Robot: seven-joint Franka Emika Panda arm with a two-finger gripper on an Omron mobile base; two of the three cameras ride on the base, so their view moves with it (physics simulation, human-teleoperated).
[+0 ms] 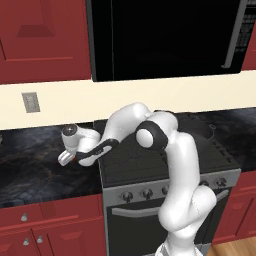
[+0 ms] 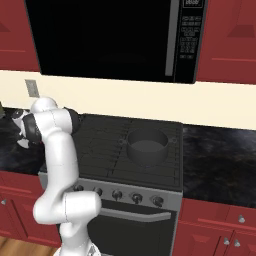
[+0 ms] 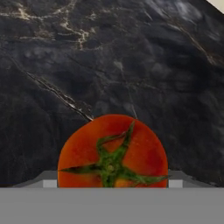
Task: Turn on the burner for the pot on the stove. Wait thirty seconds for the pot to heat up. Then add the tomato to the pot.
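Hand over tomato, left of the stove.

I see the round red-orange tomato (image 3: 113,151) with its green star-shaped stem lying on the black marbled surface (image 3: 109,57), directly ahead of my hand (image 1: 75,159). Whether the fingers grip it, I cannot tell. The grey metal pot (image 2: 147,146) sits on the black gas stove (image 2: 100,145).

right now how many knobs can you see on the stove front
5, in a row along the stove's grey steel front in the right base view: knobs run from beside the arm to the right end. The arm may hide more.
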